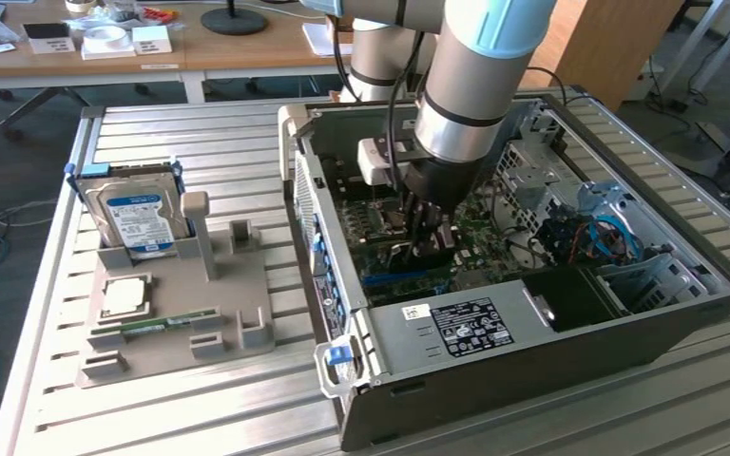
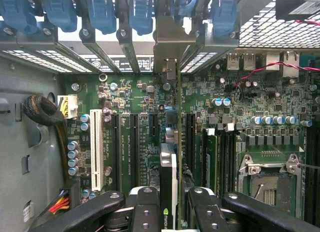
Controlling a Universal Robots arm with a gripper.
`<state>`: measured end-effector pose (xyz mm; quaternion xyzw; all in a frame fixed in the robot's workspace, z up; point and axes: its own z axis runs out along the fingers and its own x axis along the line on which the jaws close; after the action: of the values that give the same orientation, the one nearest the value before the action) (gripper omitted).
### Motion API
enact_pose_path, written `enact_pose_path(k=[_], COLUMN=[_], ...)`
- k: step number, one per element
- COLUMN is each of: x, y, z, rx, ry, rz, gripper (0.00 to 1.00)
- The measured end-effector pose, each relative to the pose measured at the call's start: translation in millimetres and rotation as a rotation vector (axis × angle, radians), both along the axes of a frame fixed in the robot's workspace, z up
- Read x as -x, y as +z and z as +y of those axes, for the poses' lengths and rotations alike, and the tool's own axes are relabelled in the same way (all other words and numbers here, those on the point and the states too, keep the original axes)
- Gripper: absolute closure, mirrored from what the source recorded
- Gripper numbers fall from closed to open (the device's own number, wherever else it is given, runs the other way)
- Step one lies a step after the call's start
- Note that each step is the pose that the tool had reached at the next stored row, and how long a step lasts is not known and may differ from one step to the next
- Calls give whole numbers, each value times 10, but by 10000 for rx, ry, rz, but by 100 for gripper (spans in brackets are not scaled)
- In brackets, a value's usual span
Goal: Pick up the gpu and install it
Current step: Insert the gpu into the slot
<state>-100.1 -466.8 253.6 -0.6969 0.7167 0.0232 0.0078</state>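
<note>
The gpu (image 2: pixel 170 182) stands edge-on inside the computer case (image 1: pixel 467 332), a slim dark strip running from the claw (image 2: pixel 172 212) toward the case's rear wall. Its metal bracket (image 2: pixel 167 52) lies against the row of blue-latched rear openings (image 2: pixel 100 12). The claw is closed narrowly on the gpu, with one finger (image 2: pixel 146 209) on each flat face and the card clamped between them. Below the card lies the green motherboard (image 2: pixel 140 97) on the case floor. The card edge runs along a line between the long black expansion slots (image 2: pixel 134 147), which lie parallel to it. Whether the edge connector has entered a slot or hangs just above it cannot be told. A white slot (image 2: pixel 95 147) lies further toward the case side wall, and the open processor socket (image 2: pixel 270 187) lies on the opposite side of the card. The step in hand is judged to be insertion: pick-up is complete and the card is positioned over the board but not released. Completing the step calls for the card edge to be parallel to and centred on its slot, the bracket to sit in one rear opening, and pressure to be applied straight toward the board without tilt. Outside the case, on the desk (image 1: pixel 187 408), a grey fixture (image 1: pixel 175 313) carries a hard drive (image 1: pixel 137 214).
</note>
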Motion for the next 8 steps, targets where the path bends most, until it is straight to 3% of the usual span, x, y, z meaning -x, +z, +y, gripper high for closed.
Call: enact_pose_path(k=[8], x=[10], y=[-18], z=[3], rx=[-2], ry=[2], rz=[-2], gripper=[74])
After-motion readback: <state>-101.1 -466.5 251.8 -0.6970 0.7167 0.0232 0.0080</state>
